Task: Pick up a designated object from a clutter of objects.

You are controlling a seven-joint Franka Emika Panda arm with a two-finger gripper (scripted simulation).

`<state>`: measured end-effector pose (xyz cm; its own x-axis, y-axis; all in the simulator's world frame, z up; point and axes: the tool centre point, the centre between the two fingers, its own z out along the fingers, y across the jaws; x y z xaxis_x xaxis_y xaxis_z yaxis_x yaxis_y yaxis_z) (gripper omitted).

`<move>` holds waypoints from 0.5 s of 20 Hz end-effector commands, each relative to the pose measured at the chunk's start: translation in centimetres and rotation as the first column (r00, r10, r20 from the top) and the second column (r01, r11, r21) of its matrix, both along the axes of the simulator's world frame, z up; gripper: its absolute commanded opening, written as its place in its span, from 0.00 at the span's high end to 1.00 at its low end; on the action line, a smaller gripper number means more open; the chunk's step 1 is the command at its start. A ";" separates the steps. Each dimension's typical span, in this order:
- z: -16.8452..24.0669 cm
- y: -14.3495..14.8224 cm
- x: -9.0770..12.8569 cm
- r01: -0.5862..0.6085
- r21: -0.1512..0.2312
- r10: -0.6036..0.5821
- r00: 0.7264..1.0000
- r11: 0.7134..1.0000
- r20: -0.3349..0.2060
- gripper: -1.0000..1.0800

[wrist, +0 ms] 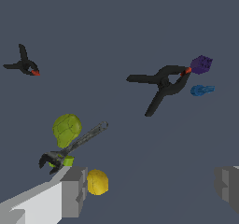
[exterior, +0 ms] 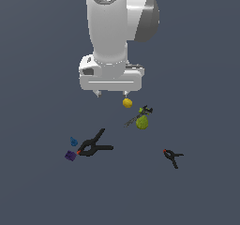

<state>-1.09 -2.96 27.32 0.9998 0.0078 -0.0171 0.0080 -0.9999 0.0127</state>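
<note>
Panda arm's gripper [exterior: 111,94], fingers spread wide and holding nothing, hangs above the grey floor [exterior: 201,78]. Large black clamp [exterior: 93,146] touches the purple cube [exterior: 70,155]. The lemon-like fruit [exterior: 127,102] lies just beside one fingertip [wrist: 74,190], near the green pear [exterior: 142,122].

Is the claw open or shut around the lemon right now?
Open. In the wrist view its fingers stand wide apart; the lemon sits beside one, ungripped.
</note>
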 end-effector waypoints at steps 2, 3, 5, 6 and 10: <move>-1.9 0.7 -0.7 -0.020 0.001 0.020 1.000 1.000 0.001 0.04; -2.5 1.0 -0.9 -0.027 0.001 0.027 1.000 1.000 0.001 0.04; -3.9 1.6 -1.5 -0.043 0.001 0.043 0.999 0.999 0.002 0.04; -4.6 1.9 -1.9 -0.051 0.002 0.051 0.999 0.999 0.003 0.04; -7.8 3.1 -3.7 -0.089 0.003 0.089 0.996 0.996 0.005 0.04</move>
<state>-4.09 -0.31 20.69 0.9965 0.0824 -0.0131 0.0826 -0.9965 0.0101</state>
